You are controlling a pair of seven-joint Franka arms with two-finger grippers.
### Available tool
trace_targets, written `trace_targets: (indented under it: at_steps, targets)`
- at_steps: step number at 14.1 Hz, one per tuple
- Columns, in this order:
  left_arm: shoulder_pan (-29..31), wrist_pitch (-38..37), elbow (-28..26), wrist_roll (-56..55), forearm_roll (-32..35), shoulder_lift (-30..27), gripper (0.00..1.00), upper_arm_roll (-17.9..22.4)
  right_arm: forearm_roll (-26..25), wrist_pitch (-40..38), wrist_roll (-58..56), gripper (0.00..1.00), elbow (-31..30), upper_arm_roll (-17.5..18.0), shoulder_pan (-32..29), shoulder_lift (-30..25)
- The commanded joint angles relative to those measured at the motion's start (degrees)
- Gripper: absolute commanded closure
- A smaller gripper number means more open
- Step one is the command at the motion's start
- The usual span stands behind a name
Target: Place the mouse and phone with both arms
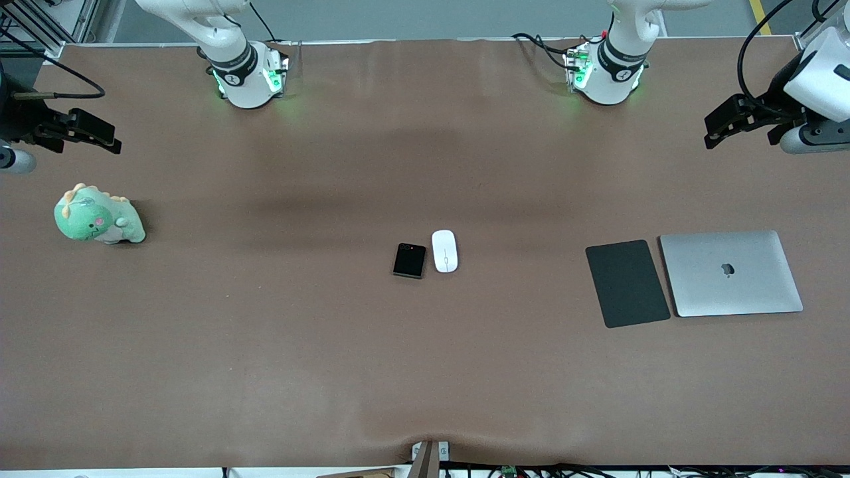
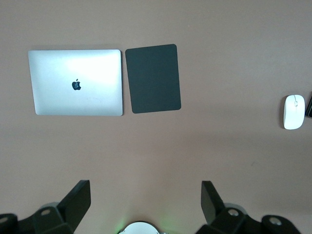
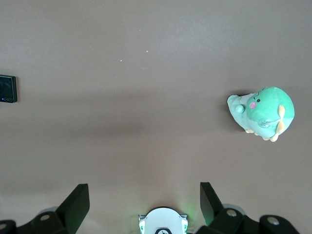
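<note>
The white oval mouse (image 1: 444,250) and the small black phone (image 1: 409,259) lie side by side at the middle of the table, the mouse toward the left arm's end. The left wrist view shows the mouse (image 2: 294,111) and a sliver of the phone (image 2: 309,105); the right wrist view shows the phone (image 3: 8,88). My left gripper (image 1: 740,129) (image 2: 146,200) hangs open and holds nothing, high over the left arm's end of the table. Over the right arm's end, my right gripper (image 1: 83,136) (image 3: 145,202) is open too, with nothing in it. Both are well away from the mouse and phone.
A dark grey mat (image 1: 627,283) (image 2: 153,78) and a closed silver laptop (image 1: 730,273) (image 2: 75,89) lie side by side toward the left arm's end. A green plush dinosaur (image 1: 98,216) (image 3: 263,112) sits toward the right arm's end. The brown table (image 1: 265,345) is bare near the front camera.
</note>
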Motion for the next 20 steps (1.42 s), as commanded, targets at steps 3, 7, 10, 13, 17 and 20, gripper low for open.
trace_targets:
  at_steps: [3,7,10,13,17,20]
  targets:
    - [0.47,-0.96,1.34,0.26,-0.91,1.13,0.00,-0.09,-0.09,-0.18,-0.15,0.00,0.15,0.79,-0.77,0.22]
    - [-0.14,-0.09,1.34,-2.55,-1.34,3.59,0.00,-0.17,-0.09,-0.18,-0.15,0.00,0.15,0.79,-0.86,0.22]
    - [-1.11,2.72,0.99,-3.52,-1.35,6.31,0.00,-0.79,-0.09,-0.18,-0.15,0.00,-0.03,0.79,-0.86,0.31]
    - [-2.16,6.14,-0.67,-3.53,-1.43,8.25,0.00,-1.14,-0.09,-0.27,-0.15,0.00,-0.20,0.79,-0.95,0.31]
    - [-4.00,13.35,-5.33,-3.61,-1.43,9.65,0.00,-1.32,-0.09,-0.18,-0.15,0.00,-0.20,0.79,-0.77,0.40]
    - [-7.07,16.08,-5.34,-7.37,-1.43,12.72,0.00,-1.32,-0.09,-0.18,-0.15,0.00,-0.20,0.79,-0.77,0.48]
